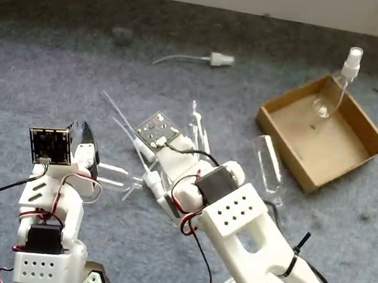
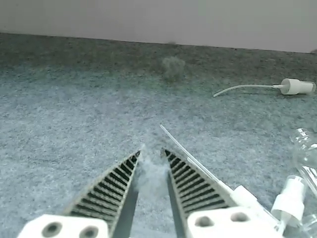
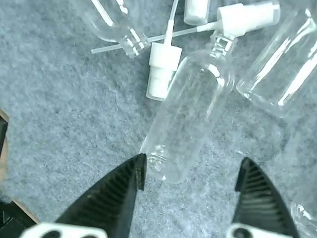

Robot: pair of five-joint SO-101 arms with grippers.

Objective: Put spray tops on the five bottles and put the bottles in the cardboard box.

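Left claw (image 2: 151, 152): tips slightly parted, nothing between them, low over the grey table (image 2: 74, 99).
Right claw (image 3: 192, 166): spread wide, holding nothing; the base of an uncapped bottle (image 3: 190, 114) lies between its tips.
Loose spray top (image 3: 161, 69): touching that bottle's shoulder, among other bottles lying flat.
Cardboard box (image 1: 282, 150): right of the arms; a clear bottle (image 1: 270, 163) lies just outside its near wall.
Capped bottle (image 1: 333, 98): inside the box, leaning in the far corner.
Far spray top (image 1: 220, 60): alone, near the table's back edge.
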